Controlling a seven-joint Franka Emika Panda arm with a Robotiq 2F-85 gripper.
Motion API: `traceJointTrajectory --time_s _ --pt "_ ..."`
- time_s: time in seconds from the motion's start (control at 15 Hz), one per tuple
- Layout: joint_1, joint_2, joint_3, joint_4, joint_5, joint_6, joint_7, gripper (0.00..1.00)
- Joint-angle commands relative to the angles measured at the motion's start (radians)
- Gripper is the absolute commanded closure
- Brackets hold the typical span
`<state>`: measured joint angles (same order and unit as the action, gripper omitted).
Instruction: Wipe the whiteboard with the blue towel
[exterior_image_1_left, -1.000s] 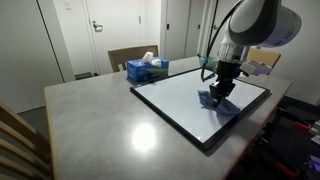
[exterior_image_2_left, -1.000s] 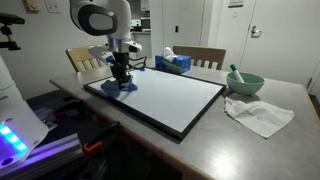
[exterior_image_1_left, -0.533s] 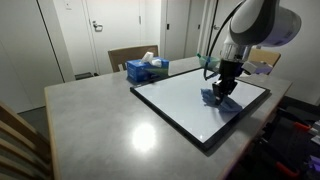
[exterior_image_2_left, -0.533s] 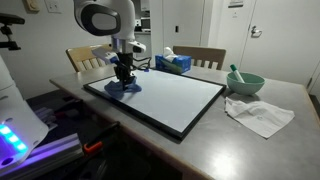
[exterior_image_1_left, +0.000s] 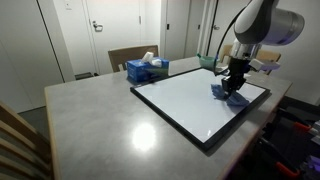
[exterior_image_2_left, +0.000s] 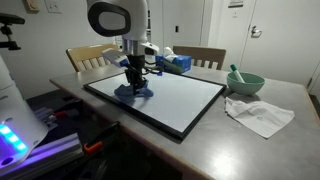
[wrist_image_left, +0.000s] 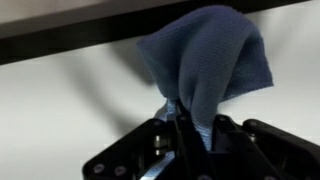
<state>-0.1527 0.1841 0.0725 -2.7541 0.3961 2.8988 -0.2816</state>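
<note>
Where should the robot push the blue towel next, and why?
Probably slide the blue towel, pressed down, along the whiteboard toward the end nearest the green bowl. The jaws are shut on the towel, which rests on the half of the board farther from the bowl, so most of the white surface lies that way.

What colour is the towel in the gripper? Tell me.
The towel is blue, clearest in the wrist view.
</note>
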Motion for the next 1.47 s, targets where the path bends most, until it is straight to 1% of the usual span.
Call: traceJointTrajectory --time_s 0.0,0.2,0.27,0.33,0.4,0.47,0.53,0.73,0.8,1.07,1.4 --pt "-0.099 0.083 -0.037 0.017 0.045 -0.009 -0.101 0.96" --pt "-0.194 0.097 -0.034 0.045 0.132 -0.047 -0.224 0.96" --pt "-0.221 0.098 -0.041 0.053 0.141 -0.073 -0.275 0.96" --pt "-0.239 0.1 -0.056 0.058 0.124 -0.096 -0.306 0.96" --pt "-0.248 0.1 -0.071 0.061 0.099 -0.115 -0.313 0.96" --pt "-0.243 0.077 -0.081 0.051 0.094 -0.121 -0.281 0.96" --pt "-0.221 0.005 -0.059 0.039 0.113 -0.119 -0.26 0.84" --pt "-0.229 0.005 -0.074 0.04 0.109 -0.127 -0.26 0.84" --pt "-0.229 0.005 -0.074 0.04 0.109 -0.127 -0.26 0.96" --pt "-0.235 0.036 -0.087 0.052 0.054 -0.058 -0.311 0.96" --pt "-0.262 0.063 -0.08 0.058 0.061 0.013 -0.437 0.96"
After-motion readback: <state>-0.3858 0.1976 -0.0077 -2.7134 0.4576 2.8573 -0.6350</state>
